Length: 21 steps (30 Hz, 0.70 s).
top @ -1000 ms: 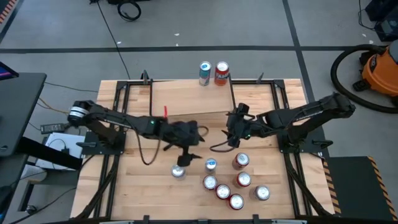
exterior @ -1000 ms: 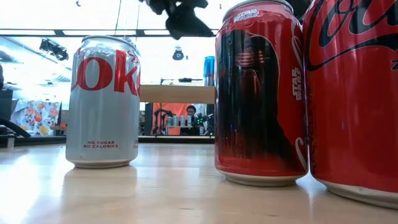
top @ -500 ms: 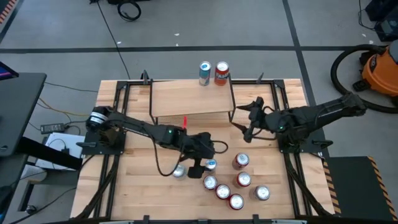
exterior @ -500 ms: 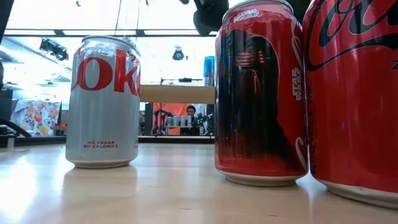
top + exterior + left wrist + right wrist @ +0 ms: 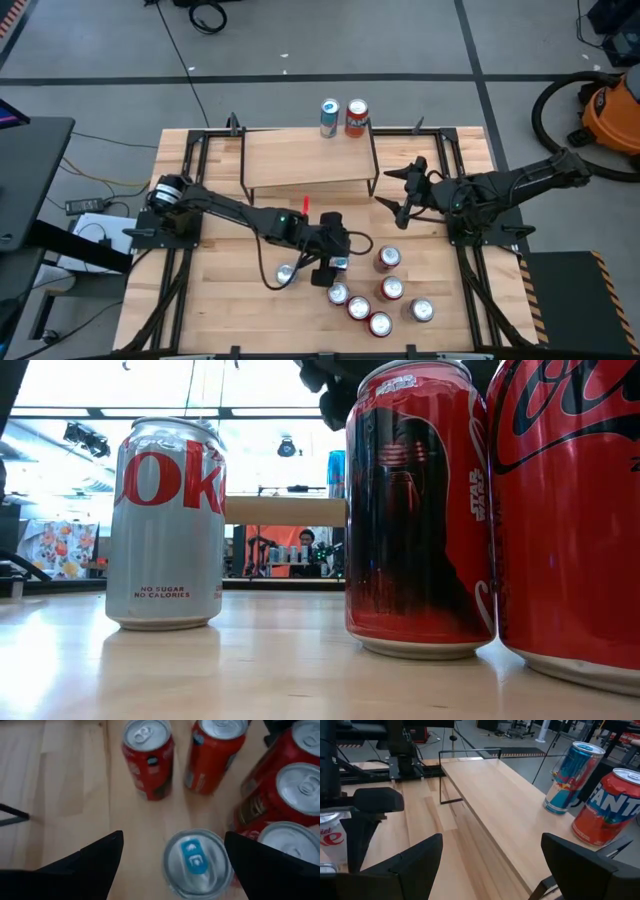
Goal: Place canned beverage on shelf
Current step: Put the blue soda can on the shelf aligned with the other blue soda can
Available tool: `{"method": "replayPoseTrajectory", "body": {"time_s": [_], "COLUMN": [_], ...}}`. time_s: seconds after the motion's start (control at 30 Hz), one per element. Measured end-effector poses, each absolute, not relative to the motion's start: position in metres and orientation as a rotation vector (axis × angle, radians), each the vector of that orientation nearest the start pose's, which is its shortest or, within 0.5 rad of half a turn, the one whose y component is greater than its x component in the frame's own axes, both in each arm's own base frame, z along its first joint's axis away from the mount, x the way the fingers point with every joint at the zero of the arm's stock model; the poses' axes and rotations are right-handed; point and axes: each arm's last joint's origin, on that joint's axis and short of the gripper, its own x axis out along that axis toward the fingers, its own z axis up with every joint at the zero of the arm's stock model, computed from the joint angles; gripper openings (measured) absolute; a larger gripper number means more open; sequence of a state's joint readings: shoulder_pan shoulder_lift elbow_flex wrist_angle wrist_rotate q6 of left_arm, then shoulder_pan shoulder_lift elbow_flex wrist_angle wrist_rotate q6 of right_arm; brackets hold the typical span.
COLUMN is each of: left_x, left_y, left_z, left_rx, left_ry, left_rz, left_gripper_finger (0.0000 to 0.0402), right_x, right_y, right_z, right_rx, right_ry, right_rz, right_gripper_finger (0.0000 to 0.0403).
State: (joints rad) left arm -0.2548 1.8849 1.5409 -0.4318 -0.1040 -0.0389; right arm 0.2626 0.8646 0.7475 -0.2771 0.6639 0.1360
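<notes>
While the left gripper (image 5: 170, 865) hangs open over the blue-tabbed silver can (image 5: 196, 863), centre both fingers before closing; right gripper (image 5: 400, 195), open, waits beside the shelf (image 5: 305, 158).

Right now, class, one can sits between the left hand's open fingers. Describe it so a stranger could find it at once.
Start at the slatted wooden table and find the cluster of cans near its front edge. The left hand hangs open over the cluster's back-left corner, straddling one can. Unlike its red neighbours, it has a silver top with a blue tab.
</notes>
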Motion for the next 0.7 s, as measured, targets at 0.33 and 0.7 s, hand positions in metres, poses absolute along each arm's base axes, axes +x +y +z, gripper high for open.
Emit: {"method": "replayPoseTrajectory", "body": {"time_s": [0.33,0.7], "left_x": [0.415,0.416], "left_y": [-0.103,-0.098], "left_z": [0.242,0.232], "left_rx": [0.048,0.042], "left_ry": [0.828,0.866], "left_rz": [-0.171,-0.155], "left_gripper_finger": [0.0359,0.0302], "right_x": [0.181,0.181], "right_y": [0.03,0.03], "right_z": [0.3,0.3], "right_rx": [-0.045,-0.045], "right_ry": [0.328,0.328], "right_rz": [-0.417,-0.419], "right_gripper_finger": [0.0349,0.0349]}}
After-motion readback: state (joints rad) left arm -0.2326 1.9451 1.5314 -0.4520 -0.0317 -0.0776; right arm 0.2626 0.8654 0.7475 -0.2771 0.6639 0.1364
